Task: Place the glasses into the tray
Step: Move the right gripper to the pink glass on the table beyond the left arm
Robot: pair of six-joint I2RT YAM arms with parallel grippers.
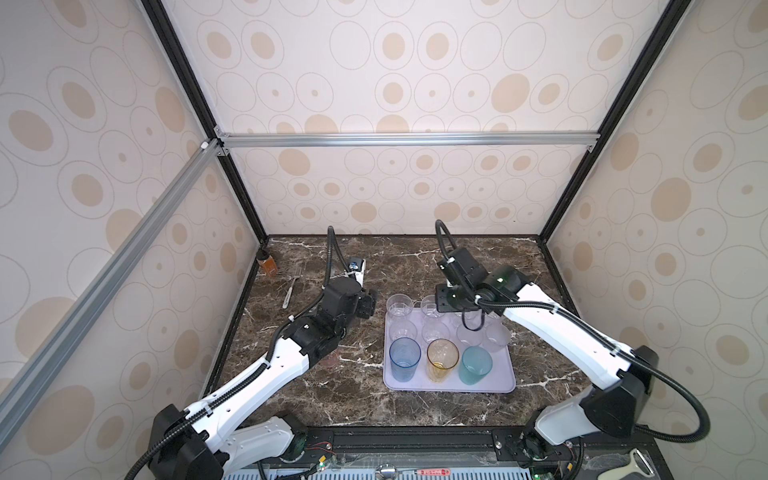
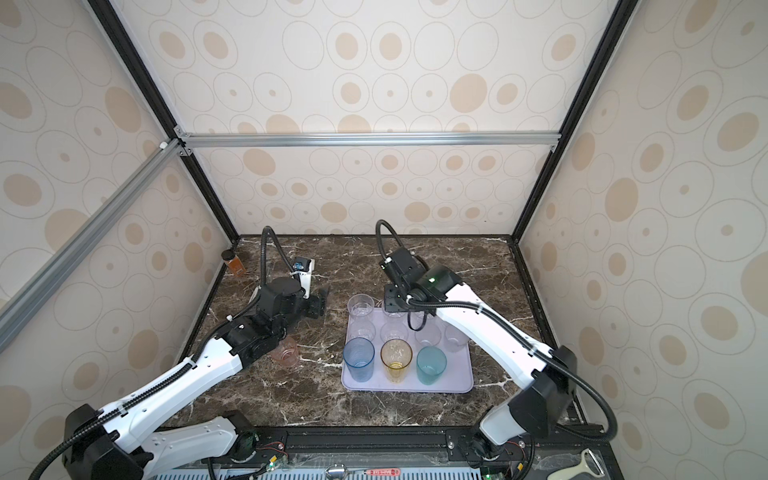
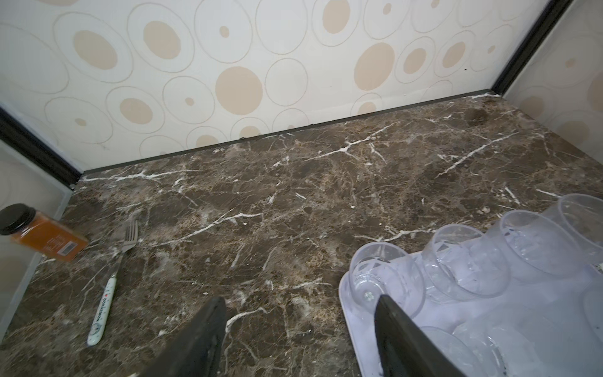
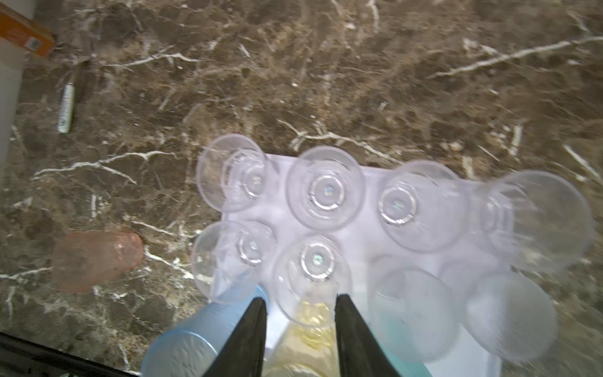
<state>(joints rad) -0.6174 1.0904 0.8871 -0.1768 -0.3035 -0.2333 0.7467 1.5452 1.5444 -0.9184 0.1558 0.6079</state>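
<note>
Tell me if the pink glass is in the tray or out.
Out: the pink glass sits on the marble tabletop, left of the tray, not touching it.

We are seeing cream walls (image 1: 83, 166) patterned with beige ovals, framed by black and silver rails (image 1: 407, 139). Ahead of the left pincer (image 3: 300, 298), a dark brown marble tabletop (image 3: 293, 196) with white veins is running to the back wall (image 3: 228, 81) under soft, even light.

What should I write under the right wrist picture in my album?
The right gripper, fingers open, hangs above a lavender tray of glasses; one pink glass waits outside on the marble table.
</note>
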